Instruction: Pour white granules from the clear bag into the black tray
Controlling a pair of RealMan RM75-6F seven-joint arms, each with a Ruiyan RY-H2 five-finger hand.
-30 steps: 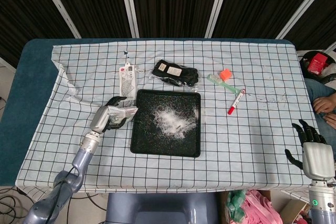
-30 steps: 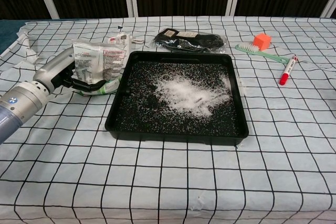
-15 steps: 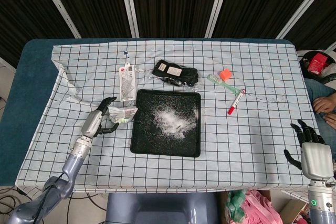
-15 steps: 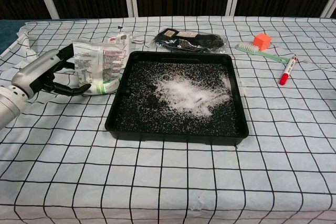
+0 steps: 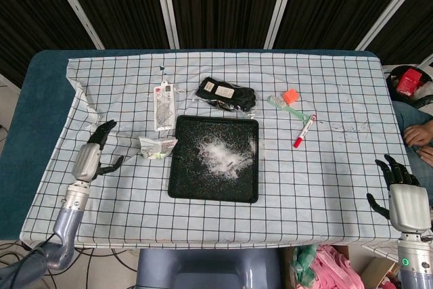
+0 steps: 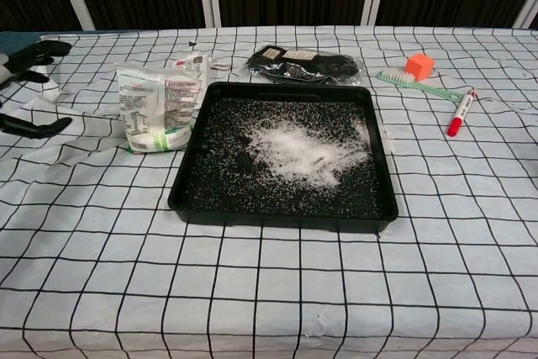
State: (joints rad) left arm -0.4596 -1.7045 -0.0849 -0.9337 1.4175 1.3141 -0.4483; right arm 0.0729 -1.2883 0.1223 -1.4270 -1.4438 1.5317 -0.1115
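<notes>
Print covers the clear bag (image 6: 154, 108), but none is legible.

Left hand (image 5: 90, 157): silver-grey back plate, black fingers.
Left forearm (image 5: 64, 214): blue-grey tube, ribbed silver wrist collar.
Right hand (image 5: 404, 197): silver-grey back plate, black fingers.
Right wrist (image 5: 413, 262): grey cylinder with green ring light.

Lab: cloth-covered test table (image 5: 325, 167), dark panels (image 5: 216, 5)

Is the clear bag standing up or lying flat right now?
Standing upright: the clear bag sits on its base left of the black tray, untouched by the left hand.
</notes>
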